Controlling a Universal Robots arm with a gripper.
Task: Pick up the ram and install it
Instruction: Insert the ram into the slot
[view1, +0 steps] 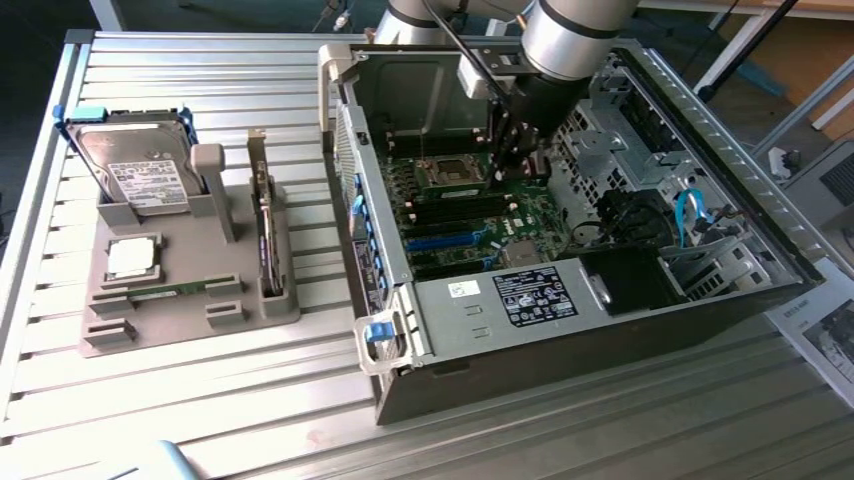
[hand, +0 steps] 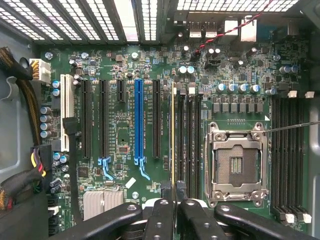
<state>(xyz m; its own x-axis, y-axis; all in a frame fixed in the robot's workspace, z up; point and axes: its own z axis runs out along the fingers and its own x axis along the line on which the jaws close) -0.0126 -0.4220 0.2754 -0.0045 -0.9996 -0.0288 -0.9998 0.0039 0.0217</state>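
We see the claw (hand: 174, 194) pinched narrow on the ram (hand: 173, 140), edge-on over the slots (hand: 189, 145) beside the socket (hand: 237, 162). We judge a slight skew could jam it against a slot wall.

Silver-grey tubular arm (view1: 574, 35), black cable (view1: 461, 50) alongside; matte black gripper (hand: 175, 195), linkage bars with round pivot screws.

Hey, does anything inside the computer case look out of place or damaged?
Nothing looks damaged or askew. The ram, held edge-on by the gripper, runs parallel to the memory slots; the processor socket is empty.
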